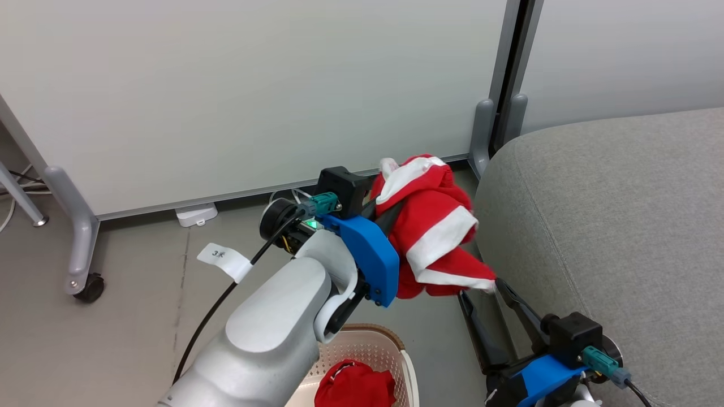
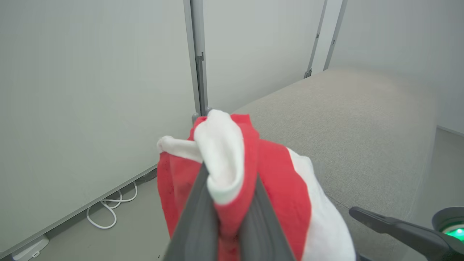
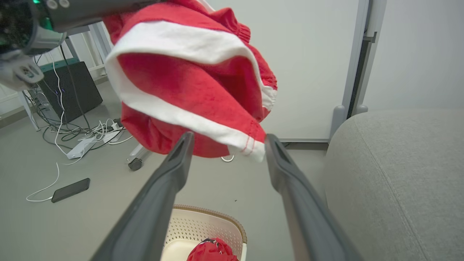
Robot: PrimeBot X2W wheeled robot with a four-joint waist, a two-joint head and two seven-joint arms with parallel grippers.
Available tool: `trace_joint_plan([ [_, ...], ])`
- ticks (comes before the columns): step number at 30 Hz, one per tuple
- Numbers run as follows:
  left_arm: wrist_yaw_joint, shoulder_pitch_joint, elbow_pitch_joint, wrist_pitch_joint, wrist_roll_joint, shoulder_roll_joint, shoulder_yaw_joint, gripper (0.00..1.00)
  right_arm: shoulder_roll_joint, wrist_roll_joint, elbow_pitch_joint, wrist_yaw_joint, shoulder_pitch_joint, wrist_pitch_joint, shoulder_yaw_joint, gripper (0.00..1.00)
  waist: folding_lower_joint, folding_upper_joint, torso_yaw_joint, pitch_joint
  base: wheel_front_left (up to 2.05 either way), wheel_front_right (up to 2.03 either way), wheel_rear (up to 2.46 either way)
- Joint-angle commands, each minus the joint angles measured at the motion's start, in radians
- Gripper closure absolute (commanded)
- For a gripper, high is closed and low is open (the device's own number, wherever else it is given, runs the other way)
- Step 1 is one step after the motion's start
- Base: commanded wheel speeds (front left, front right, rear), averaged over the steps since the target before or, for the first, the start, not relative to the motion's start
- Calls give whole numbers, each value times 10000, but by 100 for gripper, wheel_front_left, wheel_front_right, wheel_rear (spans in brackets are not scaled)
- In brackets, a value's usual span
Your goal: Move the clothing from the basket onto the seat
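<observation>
**Left tool (image 2: 232, 188) clamped on a red garment (image 1: 435, 232), just short of the seat (image 1: 611, 215)**

The grey seat takes up the robot's right side, and the part of its cushion in view is bare. On the floor under the left arm stands the basket (image 1: 399, 345), with a second garment (image 1: 353, 387) crumpled inside it. The red garment hangs bunched in the air, above the floor and just beside the seat's rounded edge, but not over the cushion. The left tool's fingers are pinched on a thick fold of red cloth and white trim. The right tool (image 3: 229, 143) has its fingers spread wide under the drooping hem and holds nothing. Whether it touches the hem, I cannot tell.

The cloth looks light, limp and hardly slippery, so it should sag and drape rather than keep a shape. A gathered fold looks a safer hold than a single edge. For the second garment, the top of the heap looks the best place to grip.
</observation>
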Motion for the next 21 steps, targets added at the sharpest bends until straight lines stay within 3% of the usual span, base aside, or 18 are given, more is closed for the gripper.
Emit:
trace_joint_plan([
  [1,43,-118,-28,-47,-58,13,-35,100,-25,-4,-47,5,126,26,17,0,1,-1,-12,-2,0,0,0],
  [10,238,-297,83,-213,-466,12,-612,100,-25,-18,-130,5,42,95,113,0,1,-1,-24,58,0,0,0],
  [21,344,-538,385,-384,-907,12,-994,100,-25,-150,512,5,-984,488,950,0,1,-1,11,259,0,0,0],
])
